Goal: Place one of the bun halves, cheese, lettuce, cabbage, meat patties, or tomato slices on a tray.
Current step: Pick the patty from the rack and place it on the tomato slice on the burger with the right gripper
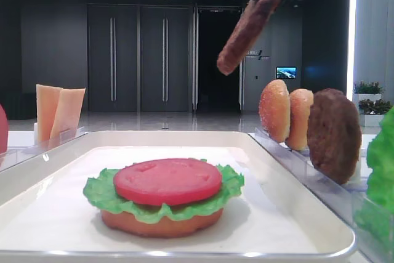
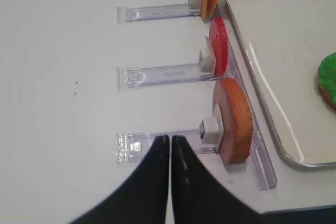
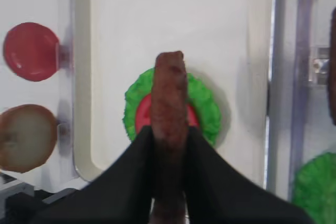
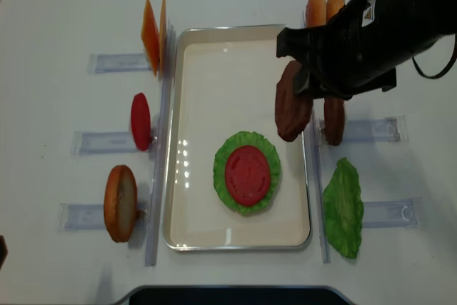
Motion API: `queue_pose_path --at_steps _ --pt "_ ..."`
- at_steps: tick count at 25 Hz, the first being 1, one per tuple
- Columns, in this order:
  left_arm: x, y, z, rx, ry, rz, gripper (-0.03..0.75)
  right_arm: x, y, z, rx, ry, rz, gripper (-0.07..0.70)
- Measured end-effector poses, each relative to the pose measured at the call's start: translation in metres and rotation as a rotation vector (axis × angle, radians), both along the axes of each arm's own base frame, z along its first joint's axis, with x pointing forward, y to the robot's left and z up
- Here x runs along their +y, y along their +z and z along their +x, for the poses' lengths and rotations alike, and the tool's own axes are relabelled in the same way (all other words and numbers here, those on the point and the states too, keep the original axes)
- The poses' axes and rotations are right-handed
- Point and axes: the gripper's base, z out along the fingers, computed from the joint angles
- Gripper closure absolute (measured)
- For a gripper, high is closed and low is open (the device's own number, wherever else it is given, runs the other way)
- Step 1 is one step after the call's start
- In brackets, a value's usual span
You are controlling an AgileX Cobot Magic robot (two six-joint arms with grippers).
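**Honestly, the patty could've landed off-stack or on edge**

So at this pt I had the right gripper (image 3: 169,145) clamped tight on one meat patty (image 4: 293,101), pinched edge-on so the disc hung tilted, not flat. In the overhead view it sat above the tray's (image 4: 178,141) right rim, toward the far half. The stack, i.e. bun base (image 1: 161,223), lettuce (image 4: 246,171) and tomato slice (image 4: 248,174), lay nearer the tray's near edge, closer to the right rim than the left. Wrist cam put the patty roughly in line w/ the stack, but well above it.

What worried me:
- Patty was held by its rim. If I'd let go from that height it'd prob. drop on edge and roll or bounce, maybe off the tomato, maybe over the right rim.
- Tomato top looked smooth; a tilted drop could shove it sideways off the lettuce.
- Second patty (image 4: 333,119) stood in the rack (image 4: 371,130) just outside the right rim, near my arm; a sloppy swing could've knocked it over.
- Fingers blocked much of the wrist view, so judging centre was guesswork.

Left gripper (image 2: 170,145) was fully closed w/ nothing in it, parked by the spare bun half (image 2: 234,121) off the tray's left rim, away from the work.
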Motion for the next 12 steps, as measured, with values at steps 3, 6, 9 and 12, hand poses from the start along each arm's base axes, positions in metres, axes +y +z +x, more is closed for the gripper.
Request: queue_pose_path --at_steps 3,6,9,12 --pt "0.0 0.0 0.0 0.0 0.0 0.0 0.715 0.008 -0.008 -0.008 0.001 0.017 0.076 0.489" --pt "0.0 0.0 0.0 0.0 0.0 0.0 0.715 0.021 -0.015 -0.017 -0.021 0.045 0.126 0.489" --pt "0.0 0.0 0.0 0.0 0.0 0.0 0.715 0.034 -0.017 -0.025 -0.063 0.071 0.159 0.489" --pt "0.0 0.0 0.0 0.0 0.0 0.0 0.715 0.042 -0.015 -0.029 -0.102 0.09 0.177 0.489"
